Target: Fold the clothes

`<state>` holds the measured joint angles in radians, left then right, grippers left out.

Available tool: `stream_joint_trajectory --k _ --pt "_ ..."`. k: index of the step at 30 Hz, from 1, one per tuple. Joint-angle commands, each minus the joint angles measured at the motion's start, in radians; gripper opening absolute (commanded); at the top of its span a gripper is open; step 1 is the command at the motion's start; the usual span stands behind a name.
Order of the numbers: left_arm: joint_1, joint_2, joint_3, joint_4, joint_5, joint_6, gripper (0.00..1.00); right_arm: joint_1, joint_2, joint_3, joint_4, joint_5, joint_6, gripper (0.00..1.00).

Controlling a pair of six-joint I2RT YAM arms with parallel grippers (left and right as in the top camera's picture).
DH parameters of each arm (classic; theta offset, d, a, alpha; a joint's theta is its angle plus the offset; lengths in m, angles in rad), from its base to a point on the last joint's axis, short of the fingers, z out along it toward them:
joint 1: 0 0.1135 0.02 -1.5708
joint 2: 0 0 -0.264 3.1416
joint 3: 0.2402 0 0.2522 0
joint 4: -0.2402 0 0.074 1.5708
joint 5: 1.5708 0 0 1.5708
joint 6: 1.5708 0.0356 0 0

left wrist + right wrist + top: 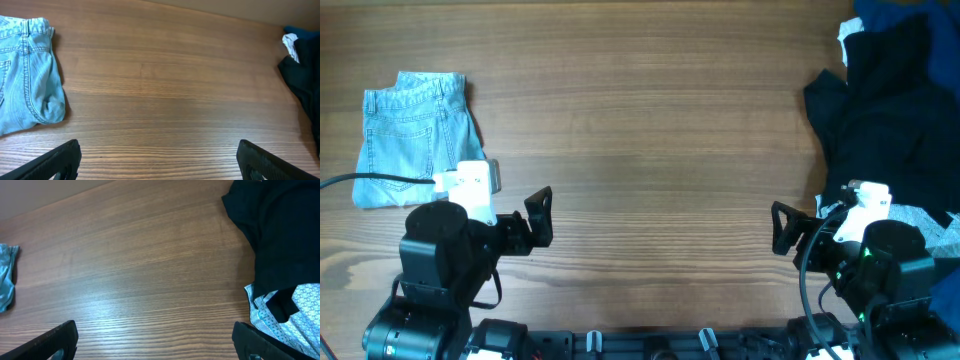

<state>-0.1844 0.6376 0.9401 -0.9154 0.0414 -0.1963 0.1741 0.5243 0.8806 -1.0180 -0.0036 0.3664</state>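
The pale light-blue jeans (412, 135) lie folded into a compact rectangle at the far left of the table, waistband at the back. They also show in the left wrist view (27, 72) at the left edge, and as a sliver in the right wrist view (6, 277). My left gripper (538, 217) is open and empty near the front edge, right of the jeans; its fingers frame bare wood in the left wrist view (159, 162). My right gripper (782, 227) is open and empty at the front right, its fingers spread in the right wrist view (155, 342).
A black garment (885, 110) lies heaped at the right, also in the right wrist view (280, 235), with dark blue cloth (885, 12) behind it. A white patterned cloth (295, 310) lies beside the right gripper. Wooden table (650, 120) between the piles.
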Motion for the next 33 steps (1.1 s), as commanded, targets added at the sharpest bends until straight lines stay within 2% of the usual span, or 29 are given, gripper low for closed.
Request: stream_joint_trajectory --k 1,10,15,20,27,33 --pt "-0.004 -0.002 -0.01 0.002 -0.016 -0.002 1.0 0.002 0.0 -0.003 -0.002 -0.016 0.011 1.0" --pt "-0.004 -0.002 -0.01 0.002 -0.016 -0.002 1.0 0.002 -0.052 -0.006 -0.004 -0.015 0.01 1.0" --pt "-0.004 -0.002 -0.01 0.002 -0.016 -0.002 1.0 0.002 -0.118 -0.023 0.022 0.014 -0.068 1.0" --pt "-0.004 -0.002 -0.01 0.002 -0.016 -0.002 1.0 0.002 -0.275 -0.2 0.254 -0.023 -0.2 1.0" --pt "-0.004 -0.002 -0.01 0.002 -0.016 -0.002 1.0 -0.001 -0.504 -0.508 0.615 -0.089 -0.202 1.0" --pt "-0.004 -0.002 -0.01 0.002 -0.016 -0.002 1.0 -0.069 -0.521 -0.638 0.83 -0.129 -0.21 1.0"
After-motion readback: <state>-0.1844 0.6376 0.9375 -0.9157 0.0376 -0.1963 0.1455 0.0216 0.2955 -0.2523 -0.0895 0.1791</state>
